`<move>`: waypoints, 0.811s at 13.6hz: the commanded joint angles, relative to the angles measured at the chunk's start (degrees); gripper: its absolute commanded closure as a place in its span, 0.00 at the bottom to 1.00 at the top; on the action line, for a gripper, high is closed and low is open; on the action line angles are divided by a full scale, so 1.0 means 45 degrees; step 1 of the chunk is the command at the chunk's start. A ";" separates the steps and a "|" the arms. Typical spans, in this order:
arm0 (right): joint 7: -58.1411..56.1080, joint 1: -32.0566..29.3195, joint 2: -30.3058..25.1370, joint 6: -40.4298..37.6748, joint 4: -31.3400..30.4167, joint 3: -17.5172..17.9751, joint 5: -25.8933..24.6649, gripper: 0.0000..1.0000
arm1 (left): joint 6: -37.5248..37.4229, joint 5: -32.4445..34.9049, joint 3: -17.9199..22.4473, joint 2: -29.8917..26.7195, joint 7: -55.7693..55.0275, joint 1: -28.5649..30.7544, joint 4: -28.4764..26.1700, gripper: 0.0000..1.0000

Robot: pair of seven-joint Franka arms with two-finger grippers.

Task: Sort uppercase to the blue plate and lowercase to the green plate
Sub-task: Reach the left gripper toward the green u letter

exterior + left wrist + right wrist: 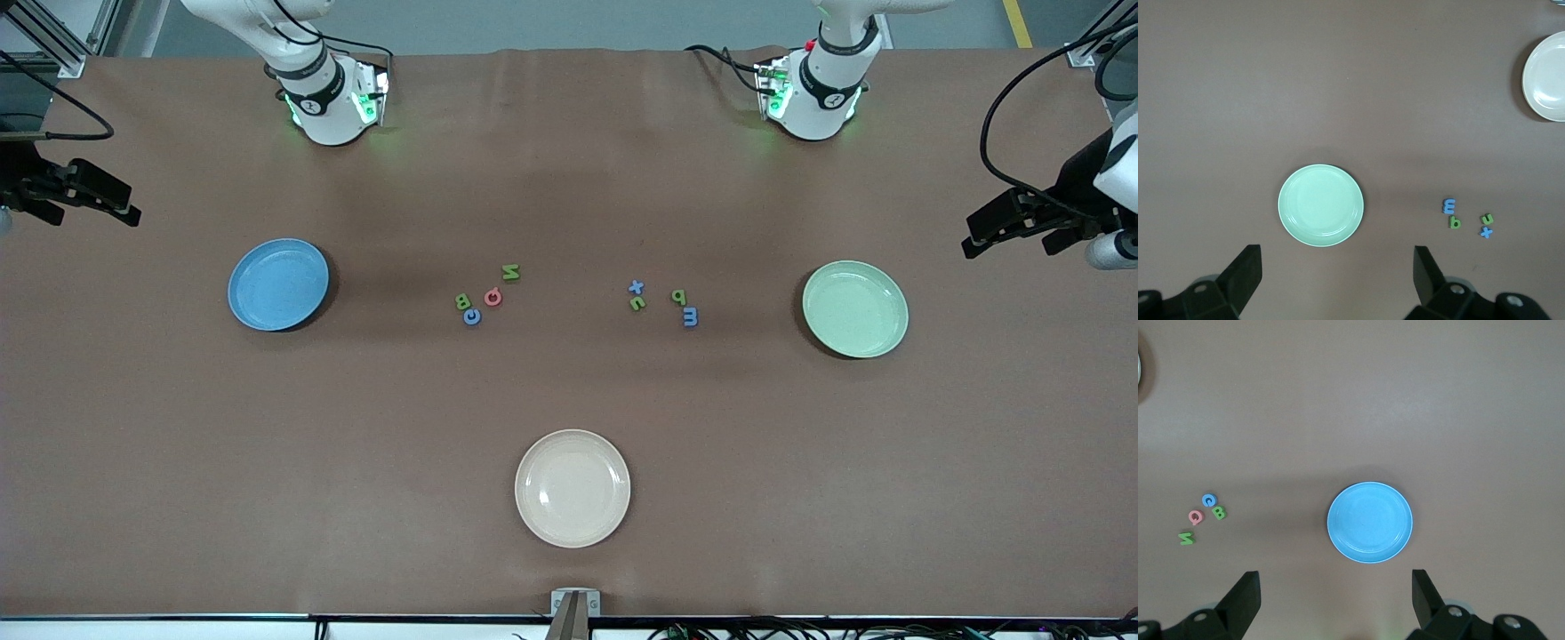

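Eight tiny foam letters, uppercase and lowercase, look light and squashy; pinch each across its edges. Both released, the left pincer hangs over the round pale green plate, the right pincer over the round blue plate.

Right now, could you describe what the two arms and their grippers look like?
Both arms are white with black joint bands, green lights glowing at their bases and black cables trailing. The left gripper and right gripper are black, with flat, wedge-shaped fingers.
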 commanded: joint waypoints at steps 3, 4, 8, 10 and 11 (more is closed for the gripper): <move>-0.0056 -0.0023 -0.0263 0.0061 -0.0244 0.0070 -0.0160 0.00 | -0.0226 0.0048 -0.0055 -0.0146 0.0214 0.0084 0.0084 0.00; -0.0056 -0.0023 -0.0263 0.0042 -0.0244 0.0070 -0.0160 0.00 | -0.0226 0.0048 -0.0036 -0.0146 0.0214 0.0084 0.0085 0.00; -0.0056 -0.0023 -0.0263 -0.0017 -0.0244 0.0070 -0.0160 0.00 | -0.0265 0.0029 -0.0055 -0.0146 -0.0018 0.0065 0.0085 0.00; -0.0056 -0.0023 -0.0244 -0.0017 -0.0244 0.0070 -0.0160 0.00 | -0.0536 0.0009 -0.0094 -0.0107 -0.0040 -0.0052 0.0007 0.00; -0.0056 -0.0023 -0.0244 -0.0036 -0.0225 0.0070 -0.0160 0.00 | -0.0616 -0.0087 -0.0114 -0.0029 -0.0040 -0.0130 0.0026 0.00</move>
